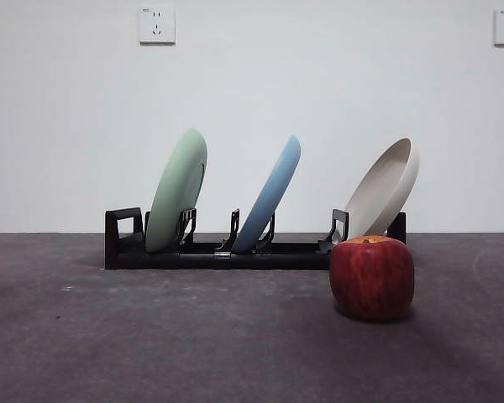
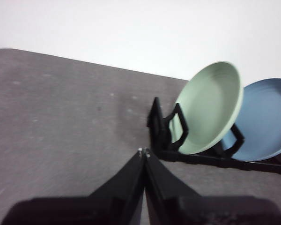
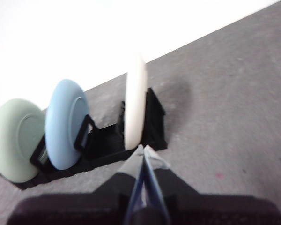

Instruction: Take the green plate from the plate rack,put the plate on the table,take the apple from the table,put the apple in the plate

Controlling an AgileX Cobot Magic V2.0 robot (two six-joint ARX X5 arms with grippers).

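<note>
The green plate point(image 1: 176, 190) leans in the left slot of the black plate rack point(image 1: 218, 252), which stands on the dark grey table point(image 1: 151, 336). In front of the rack's right end sits the red apple point(image 1: 371, 276). In the left wrist view my left gripper point(image 2: 144, 152) is shut and empty, short of the rack's end near the green plate point(image 2: 208, 107). My right gripper point(image 3: 143, 148) is shut too, holding nothing, just before the rack point(image 3: 103, 140) by the cream plate. Neither gripper appears in the front view. Neither wrist view shows the apple.
A light blue plate point(image 1: 271, 195) stands in the rack's middle slot and a cream-white plate point(image 1: 385, 188) leans at its right end. A white wall with two sockets rises behind the table.
</note>
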